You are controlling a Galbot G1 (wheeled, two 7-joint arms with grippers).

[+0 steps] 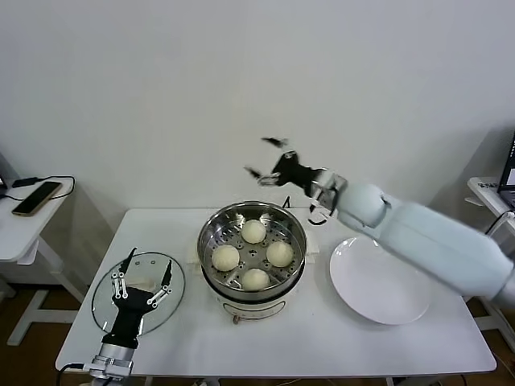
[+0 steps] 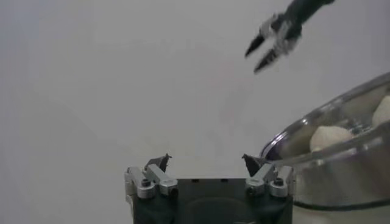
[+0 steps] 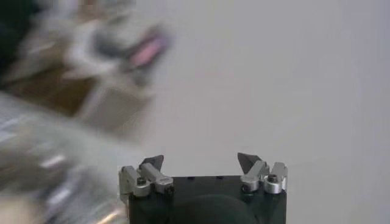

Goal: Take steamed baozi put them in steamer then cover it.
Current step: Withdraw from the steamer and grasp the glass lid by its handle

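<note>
The steamer point(image 1: 211, 235) stands at the table's middle, a shiny steel pot on a white base. Several cream-white baozi point(image 1: 253, 232) lie on its perforated tray. The clear glass lid point(image 1: 103, 299) with a white handle lies flat on the table to the left. My left gripper point(image 1: 143, 275) is open and empty, high above the lid. My right gripper point(image 1: 265, 158) is open and empty, raised in the air behind the steamer. In the left wrist view the steamer point(image 2: 341, 176) shows with a baozi point(image 2: 329, 137) inside, and the right gripper point(image 2: 263, 53) hangs far off.
A flat white plate point(image 1: 378, 281) lies to the right of the steamer. A side table point(image 1: 20, 225) with a phone point(image 1: 37, 197) stands at the far left. A white wall is behind the table.
</note>
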